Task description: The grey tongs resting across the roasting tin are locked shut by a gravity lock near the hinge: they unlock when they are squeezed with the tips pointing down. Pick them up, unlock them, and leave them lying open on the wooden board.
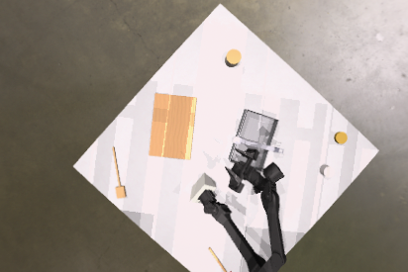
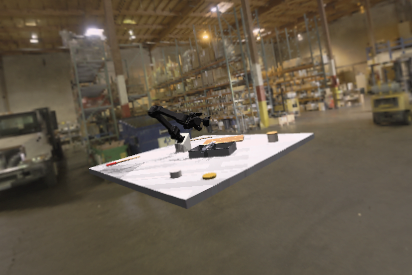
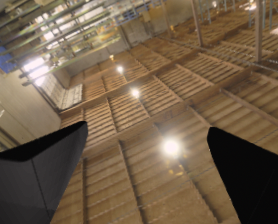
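The grey tongs [image 1: 257,145] [image 2: 209,146] lie across the dark roasting tin [image 1: 255,126] [image 2: 222,151], with their two arms close together. The lock near the hinge is too small to make out. The wooden board [image 1: 173,126] [image 2: 227,139] lies flat, to the left of the tin in the top view. My gripper [image 1: 232,159] [image 2: 208,122] [image 3: 148,130] is open and empty, held high above the table near the tin. In the wrist view its fingers stand wide apart with only the ceiling beyond. The arm hides part of the tin's near end.
A pale block [image 1: 202,185] [image 2: 185,141] stands by the arm's base. An orange-topped cylinder [image 1: 234,56] [image 2: 272,136], a yellow disc [image 1: 341,137] [image 2: 209,176] and a small grey cylinder [image 1: 326,171] [image 2: 175,174] stand apart. A wooden tool [image 1: 120,191] lies near the left edge.
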